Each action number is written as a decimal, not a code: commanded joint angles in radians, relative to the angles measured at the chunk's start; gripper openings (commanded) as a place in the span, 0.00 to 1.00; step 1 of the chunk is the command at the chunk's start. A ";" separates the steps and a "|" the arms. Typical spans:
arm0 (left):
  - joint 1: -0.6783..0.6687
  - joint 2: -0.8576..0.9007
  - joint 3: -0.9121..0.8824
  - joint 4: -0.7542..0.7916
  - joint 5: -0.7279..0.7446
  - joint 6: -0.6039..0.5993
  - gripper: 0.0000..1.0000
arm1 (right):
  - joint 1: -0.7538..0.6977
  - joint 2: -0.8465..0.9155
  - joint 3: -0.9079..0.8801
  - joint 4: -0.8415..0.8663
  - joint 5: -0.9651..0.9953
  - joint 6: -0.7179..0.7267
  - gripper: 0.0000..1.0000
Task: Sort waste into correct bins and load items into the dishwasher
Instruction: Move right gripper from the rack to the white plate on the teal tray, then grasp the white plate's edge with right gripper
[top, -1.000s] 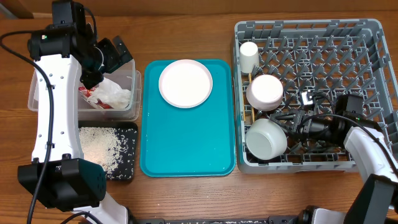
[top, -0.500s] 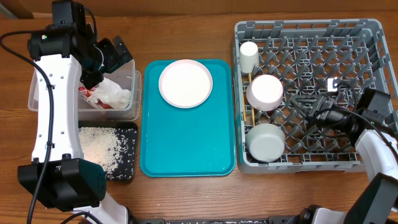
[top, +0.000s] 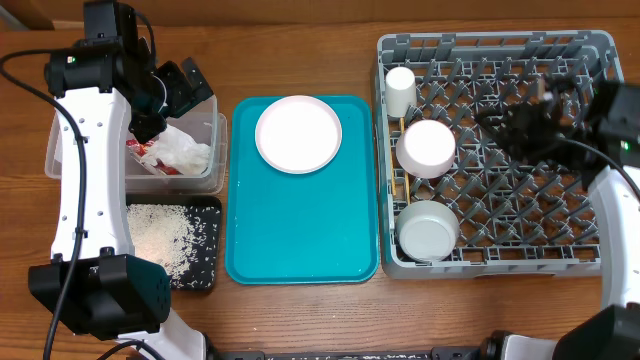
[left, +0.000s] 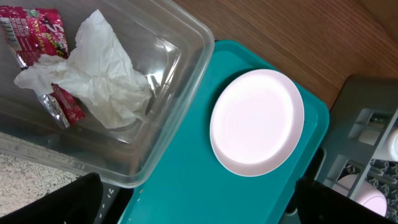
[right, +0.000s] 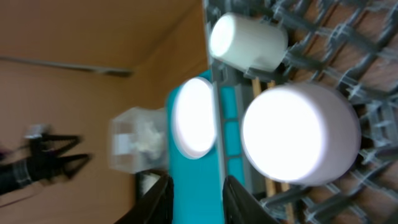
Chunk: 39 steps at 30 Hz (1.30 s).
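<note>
No legible word shows in any view. The only print is on the red snack wrapper lying in the clear tub — pale lettering across its crinkled face, seen from the left wrist. It is too creased and small to make out more than a letter or so, and overhead it is only a red patch.

Table: wood, visible grain, low sheen. Teal tray: smooth glossy plastic. Clear tub: transparent plastic (walls catch reflections). Tissue: soft crumpled paper. Wrapper: shiny crinkled film. Rack: matt grey plastic. Plate: smooth.
</note>
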<state>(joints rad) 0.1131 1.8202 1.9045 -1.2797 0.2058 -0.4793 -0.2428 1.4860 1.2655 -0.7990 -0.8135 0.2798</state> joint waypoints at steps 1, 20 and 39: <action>-0.002 0.001 0.015 -0.001 -0.004 0.008 1.00 | 0.136 -0.001 0.138 -0.088 0.394 -0.099 0.29; -0.002 0.001 0.015 -0.001 -0.004 0.008 1.00 | 0.798 0.205 0.215 0.008 0.741 -0.157 1.00; -0.002 0.001 0.015 -0.001 -0.004 0.008 1.00 | 0.796 0.418 0.213 0.292 0.851 -0.153 0.34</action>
<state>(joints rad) 0.1131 1.8202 1.9045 -1.2800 0.2058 -0.4789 0.5560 1.8866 1.4590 -0.5316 0.0170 0.1268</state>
